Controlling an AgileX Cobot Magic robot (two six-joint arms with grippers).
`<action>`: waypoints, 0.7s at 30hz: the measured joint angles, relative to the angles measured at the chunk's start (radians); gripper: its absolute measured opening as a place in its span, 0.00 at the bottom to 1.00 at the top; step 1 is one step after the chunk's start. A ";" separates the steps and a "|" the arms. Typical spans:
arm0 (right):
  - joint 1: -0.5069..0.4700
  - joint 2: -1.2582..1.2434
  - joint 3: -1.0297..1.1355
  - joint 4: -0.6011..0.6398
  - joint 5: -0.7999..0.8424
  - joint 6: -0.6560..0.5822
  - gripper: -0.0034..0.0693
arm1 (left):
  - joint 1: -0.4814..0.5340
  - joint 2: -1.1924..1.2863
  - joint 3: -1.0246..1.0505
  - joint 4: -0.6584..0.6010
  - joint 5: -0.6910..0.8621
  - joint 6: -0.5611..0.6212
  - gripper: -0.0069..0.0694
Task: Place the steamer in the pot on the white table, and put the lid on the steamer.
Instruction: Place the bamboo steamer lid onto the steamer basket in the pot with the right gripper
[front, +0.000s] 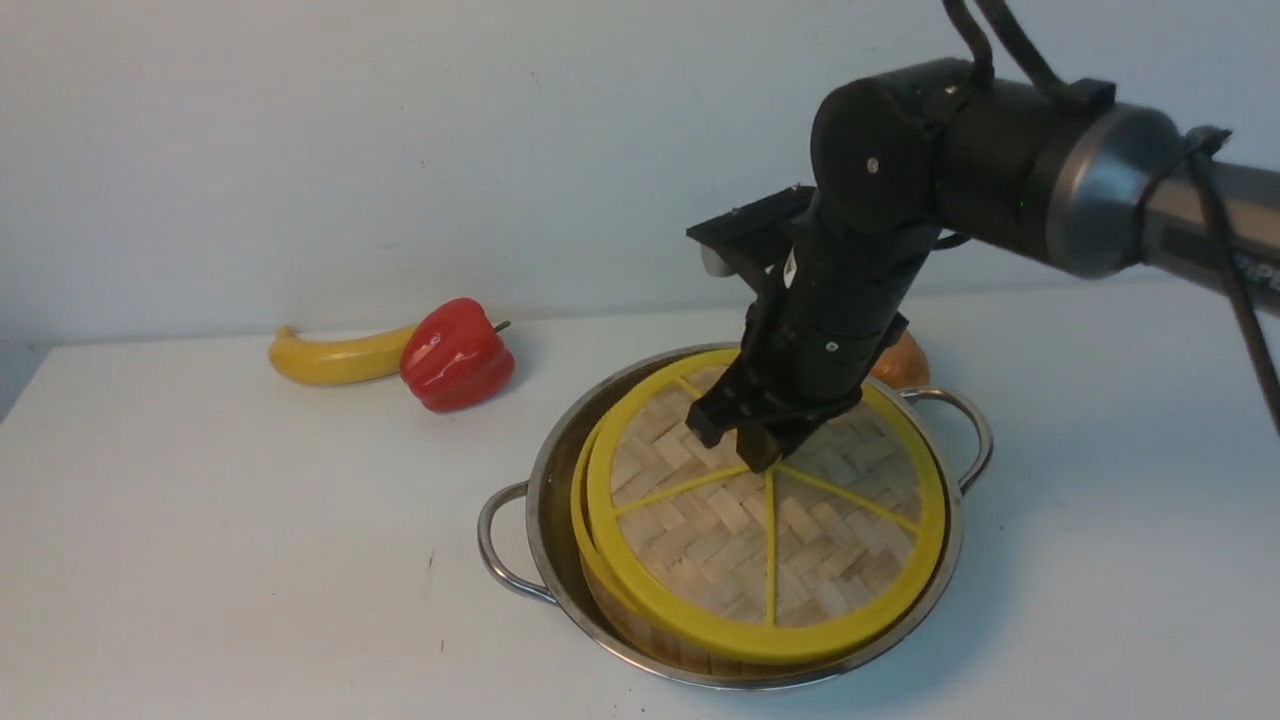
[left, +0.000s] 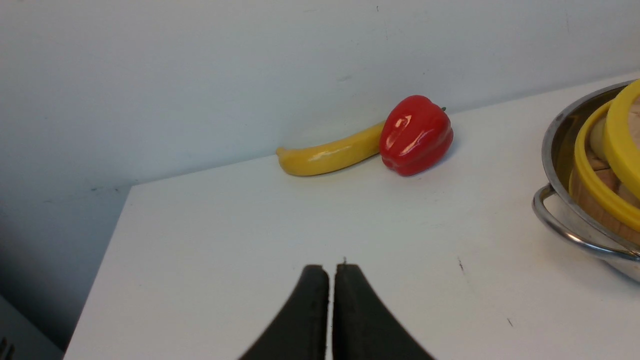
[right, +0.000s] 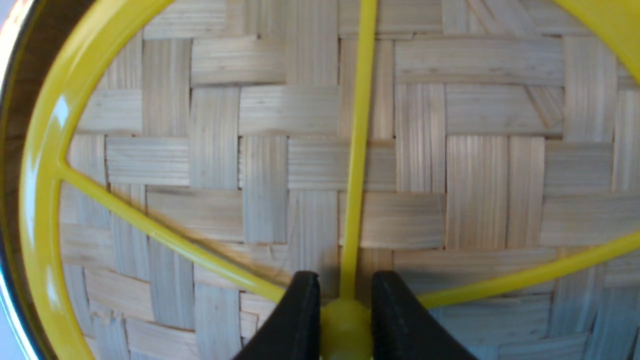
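The steel pot (front: 545, 470) stands on the white table (front: 250, 520). Inside it sits the steamer (front: 640, 630); only its yellow rim and bamboo wall show at the left. The woven lid (front: 770, 520) lies over the steamer, shifted slightly right. My right gripper (front: 760, 455) comes down on the lid's centre. In the right wrist view that gripper (right: 345, 290) is shut on the yellow knob (right: 345, 320). My left gripper (left: 331, 272) is shut and holds nothing, over bare table left of the pot (left: 555, 145). There the lid's rim (left: 620, 135) stands a little above the steamer's rim (left: 582, 165).
A yellow banana (front: 330, 355) and a red pepper (front: 455, 355) lie at the back left by the wall. An orange-brown round thing (front: 905, 362) sits just behind the pot, partly hidden by the right arm. The table's left edge shows in the left wrist view.
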 joint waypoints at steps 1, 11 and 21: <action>0.003 0.004 -0.007 0.000 -0.004 -0.004 0.24 | 0.000 0.000 0.000 0.000 0.000 0.000 0.10; 0.019 0.071 -0.140 -0.012 0.007 -0.014 0.24 | 0.000 0.000 0.000 0.000 0.000 0.000 0.10; 0.022 0.097 -0.158 -0.019 0.000 -0.011 0.24 | 0.000 0.000 0.000 0.000 0.000 0.000 0.10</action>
